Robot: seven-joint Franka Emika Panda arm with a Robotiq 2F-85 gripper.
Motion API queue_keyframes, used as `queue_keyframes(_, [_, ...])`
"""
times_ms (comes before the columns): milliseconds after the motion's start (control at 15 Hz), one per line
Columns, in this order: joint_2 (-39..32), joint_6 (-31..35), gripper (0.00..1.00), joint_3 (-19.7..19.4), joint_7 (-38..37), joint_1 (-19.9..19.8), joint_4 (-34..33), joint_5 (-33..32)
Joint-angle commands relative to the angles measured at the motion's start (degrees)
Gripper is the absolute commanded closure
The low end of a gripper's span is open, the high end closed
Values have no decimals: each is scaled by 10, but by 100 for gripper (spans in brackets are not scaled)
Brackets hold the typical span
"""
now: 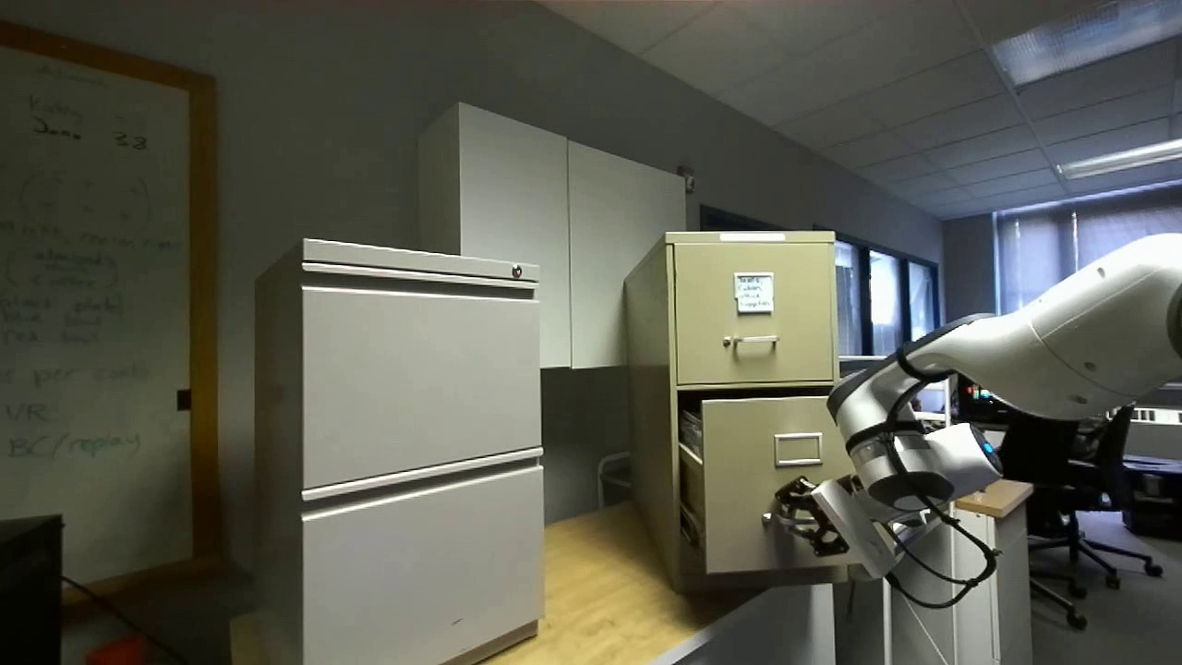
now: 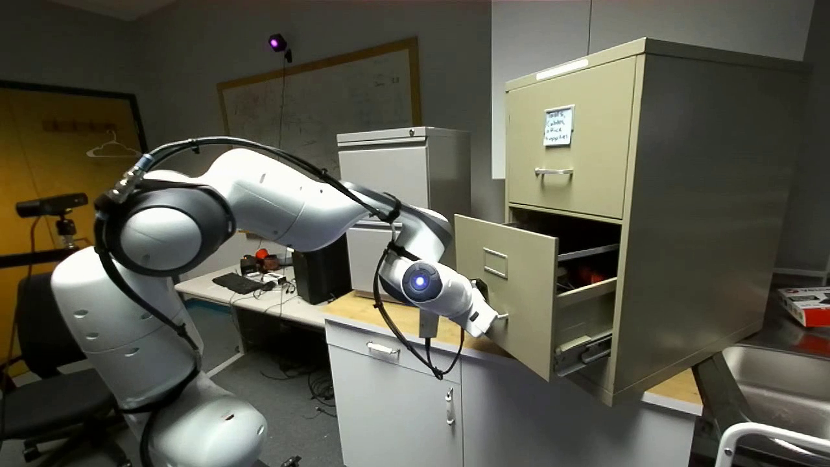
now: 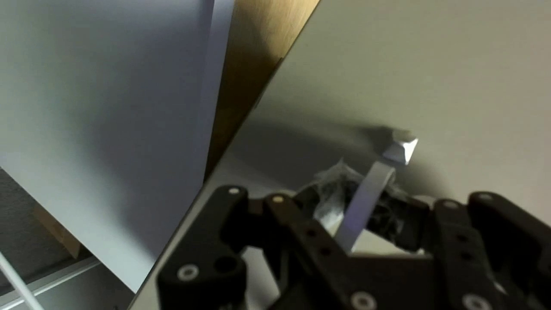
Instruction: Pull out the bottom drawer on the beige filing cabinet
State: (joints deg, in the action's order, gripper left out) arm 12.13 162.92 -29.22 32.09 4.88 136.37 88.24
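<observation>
The beige filing cabinet stands on a wooden counter and also shows in an exterior view. Its bottom drawer is partly pulled out; its front stands well forward of the cabinet, with dark contents and a metal slide visible behind it. My gripper is at the drawer's handle, low on the front. In the wrist view the gripper's fingers, with clear film at the tips, are closed around the metal handle. The handle bar passes between them. The arm partly hides the drawer front's right side.
A pale grey cabinet stands on the same wooden counter. White base cupboards are below the drawer. A sink, a red and white box and a white rail are beside the cabinet.
</observation>
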Motion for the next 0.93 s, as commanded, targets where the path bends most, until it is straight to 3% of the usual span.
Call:
queue_keyframes(0, [51,7,99,37,-36,23,97,-13])
queue_keyframes(533, [108,62,98,67,-39,26,152,-1])
queue_keyframes(600, [115,69,70,71,-41,27,159,0])
queue_keyframes(667, [122,78,69,76,-45,27,166,0])
queue_keyframes(867, [145,136,47,101,-72,31,183,26])
